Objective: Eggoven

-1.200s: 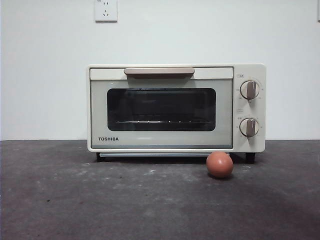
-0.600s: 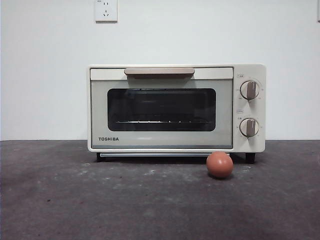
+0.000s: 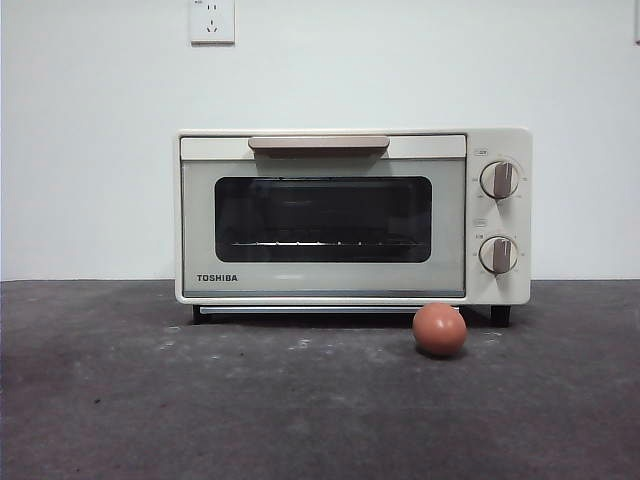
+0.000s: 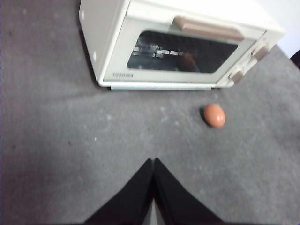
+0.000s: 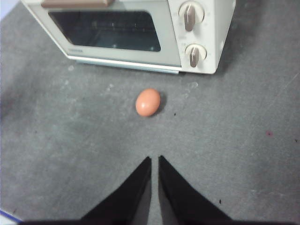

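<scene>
Oven: cream TOSHIBA toaster oven (image 3: 352, 215) stood on the dark grey surface (image 3: 200, 400) against a white wall; door closed, tan handle (image 3: 318, 144) along the door's top edge, two knobs (image 3: 499, 180) stacked on the panel beside the door.
Egg: reddish-brown egg (image 3: 439, 329) lay on the surface just in front of the oven, below the knob panel, near the door's lower corner, not touching the oven.
Left claw: left claw (image 4: 153, 162) hung above the surface in front of the oven, well apart from the egg (image 4: 214, 115); jaws pressed together at the tips, holding nothing.
Right claw: right claw (image 5: 154, 160) hung above the surface in front of the oven, egg (image 5: 148, 102) ahead of it; jaws nearly together with a thin slit between, holding nothing.
Wall: white socket plate (image 3: 212, 20) sat above the oven.
</scene>
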